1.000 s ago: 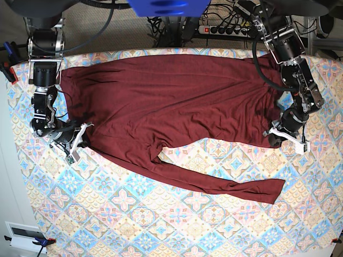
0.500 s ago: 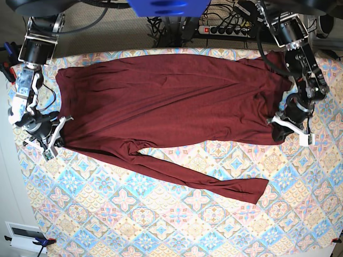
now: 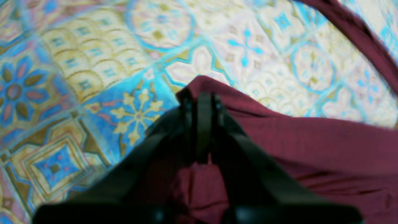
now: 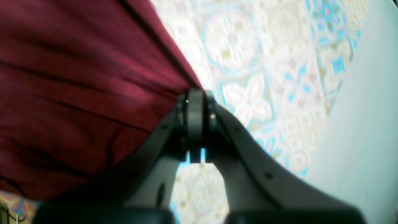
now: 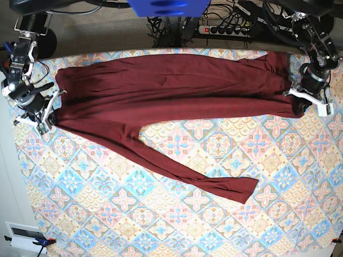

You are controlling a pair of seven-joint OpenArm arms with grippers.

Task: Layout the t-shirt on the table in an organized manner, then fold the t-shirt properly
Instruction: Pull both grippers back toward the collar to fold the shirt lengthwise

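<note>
Both grippers are clamped on cloth: the right gripper (image 5: 47, 119) holds one corner of the plain dark maroon long-sleeved t-shirt (image 5: 171, 91), and the left gripper (image 5: 300, 104) holds the opposite corner. Compared with a second ago, the arms are further apart and nearer the far edge of the wide table with pastel diamond-tile cloth (image 5: 161, 225), so the body is now a narrower, tighter band (one long sleeve (image 5: 187, 171) trails loose). Layout is still under way; folding is not begun.

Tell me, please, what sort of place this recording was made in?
Probably a robotics lab or workshop: a table under patterned cloth holds only a maroon t-shirt, with a power strip and tangled cables behind and clamps at the edges.
</note>
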